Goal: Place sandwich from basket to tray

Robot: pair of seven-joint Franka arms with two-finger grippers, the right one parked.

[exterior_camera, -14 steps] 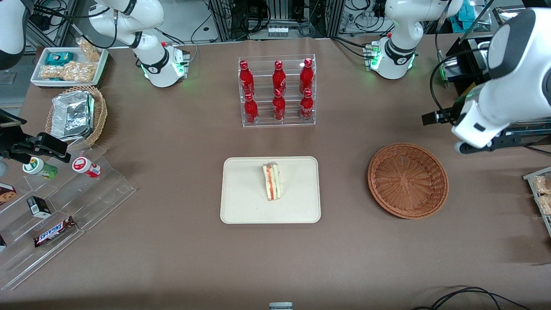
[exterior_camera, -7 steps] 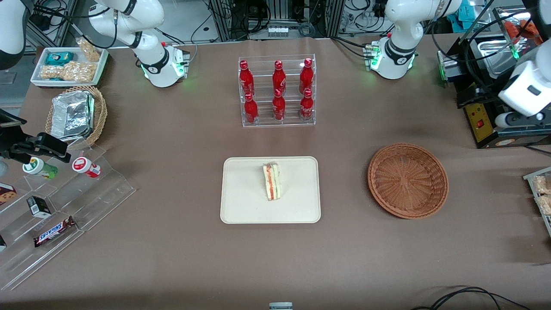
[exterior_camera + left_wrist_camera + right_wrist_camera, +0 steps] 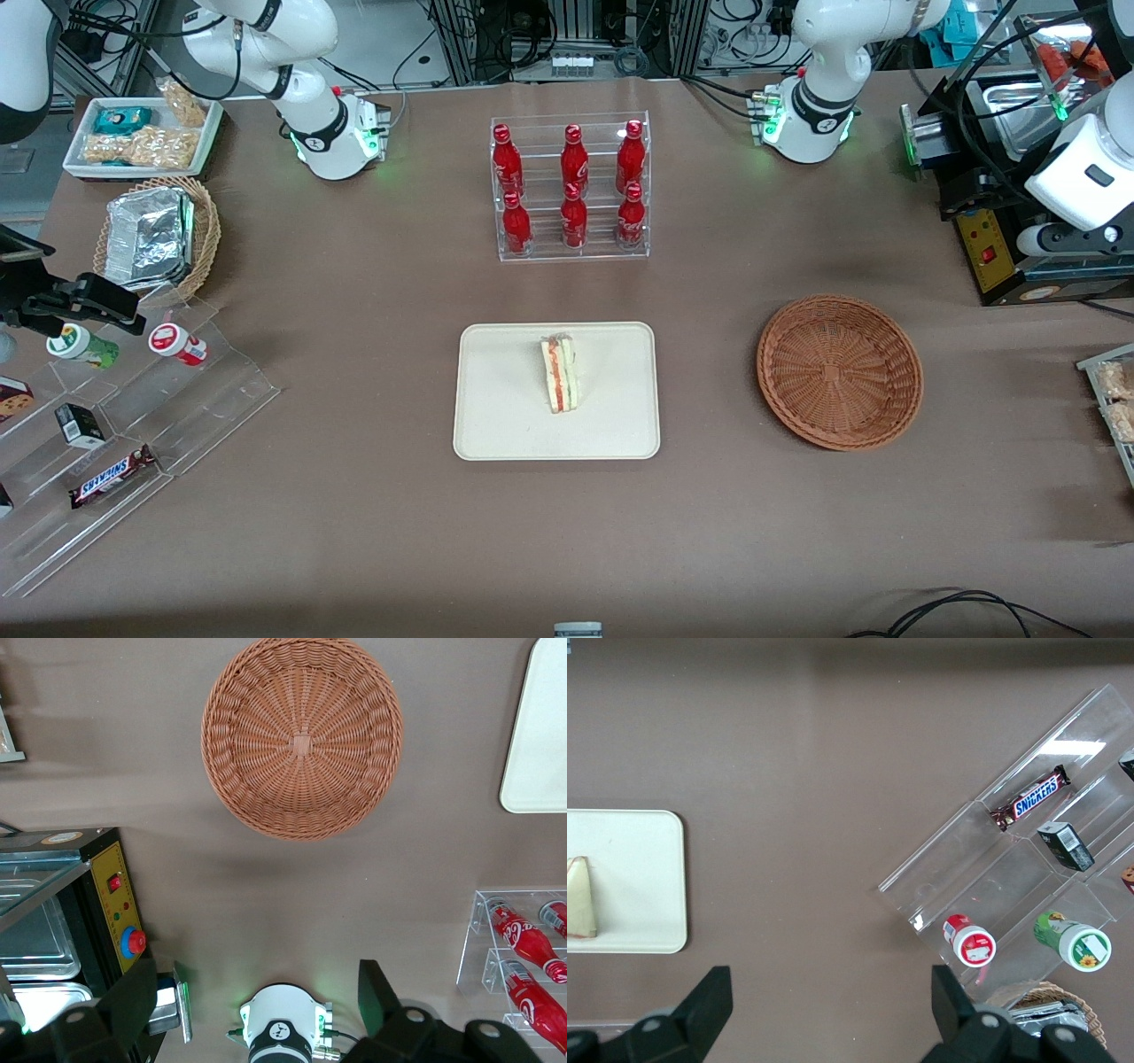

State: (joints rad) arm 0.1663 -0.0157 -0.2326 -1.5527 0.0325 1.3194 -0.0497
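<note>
The sandwich stands on edge near the middle of the cream tray; both also show in the right wrist view, the sandwich on the tray. The reddish-brown wicker basket is empty, beside the tray toward the working arm's end of the table. In the left wrist view my gripper is open and empty, high above the table, with the basket and a corner of the tray far below it. In the front view its white wrist hangs over the table's end, well away from the basket.
A clear rack of red bottles stands farther from the front camera than the tray. A black box with a red button sits under the working arm. A tan basket with foil and a clear snack stand lie toward the parked arm's end.
The working arm has moved a little farther from the basket toward its end of the table and risen. Sandwich, tray and basket have not moved.
</note>
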